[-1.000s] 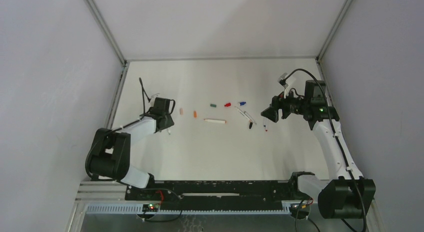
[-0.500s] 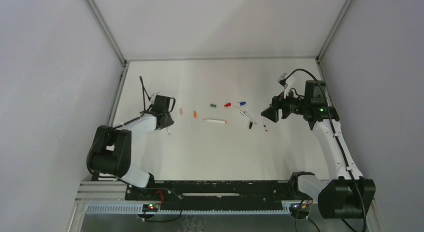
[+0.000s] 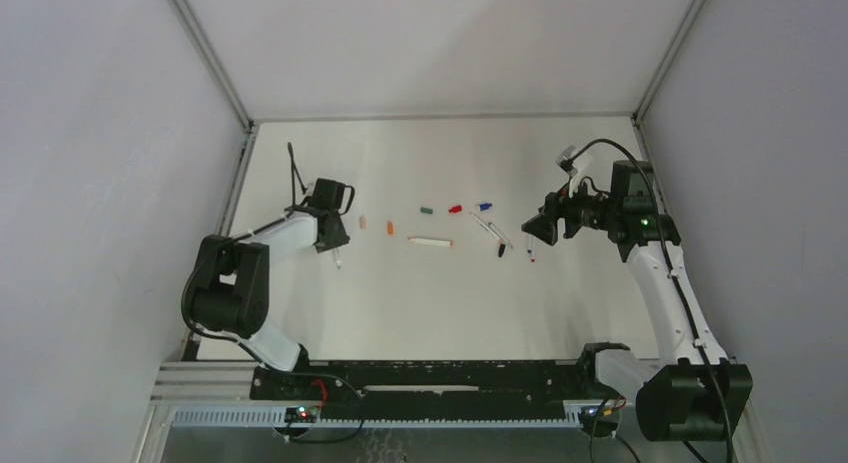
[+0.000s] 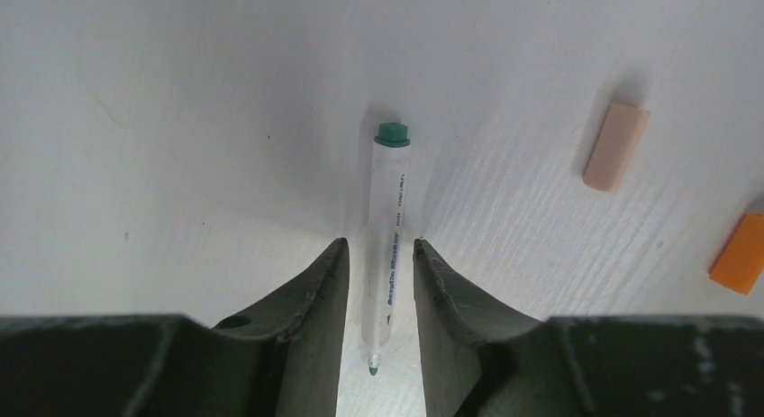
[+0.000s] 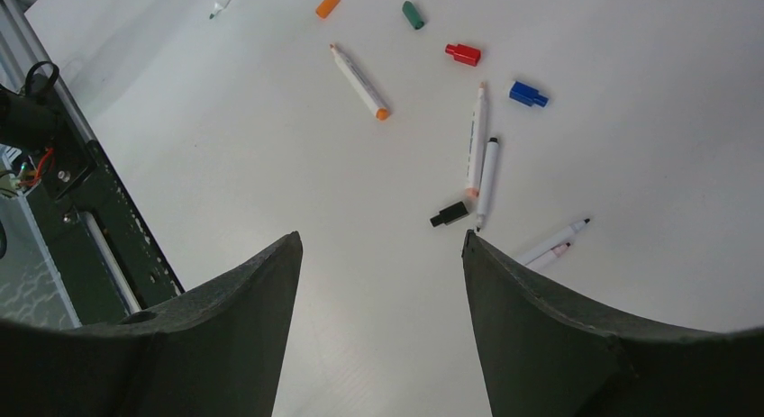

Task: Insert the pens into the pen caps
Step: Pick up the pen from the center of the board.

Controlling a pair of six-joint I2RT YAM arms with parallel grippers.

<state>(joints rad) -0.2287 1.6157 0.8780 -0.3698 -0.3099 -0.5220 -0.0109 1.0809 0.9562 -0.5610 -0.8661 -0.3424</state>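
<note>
A white pen with green tip and green end point(image 4: 389, 210) lies on the table between the fingers of my left gripper point(image 4: 378, 250). The jaws stand close on either side of it with a thin gap each side, so the gripper is open. The pen point(image 3: 337, 259) and left gripper point(image 3: 335, 245) also show in the top view. A peach cap point(image 4: 615, 147) and an orange cap point(image 4: 737, 266) lie to the right. My right gripper point(image 5: 383, 241) is open and empty, above the table. Beyond it lie a black cap point(image 5: 449, 214), blue cap point(image 5: 528, 95), red cap point(image 5: 463, 54), green cap point(image 5: 413, 14) and several pens point(image 5: 487, 178).
An orange-tipped pen point(image 5: 359, 82) lies alone mid-table. Two more pens point(image 5: 553, 241) lie side by side just past the right finger. Grey walls enclose the table on the left, right and far sides. A black rail point(image 3: 430, 375) runs along the near edge.
My left arm has shifted a little, keeping its gripper over the green pen. The pen and the right arm have not moved.
</note>
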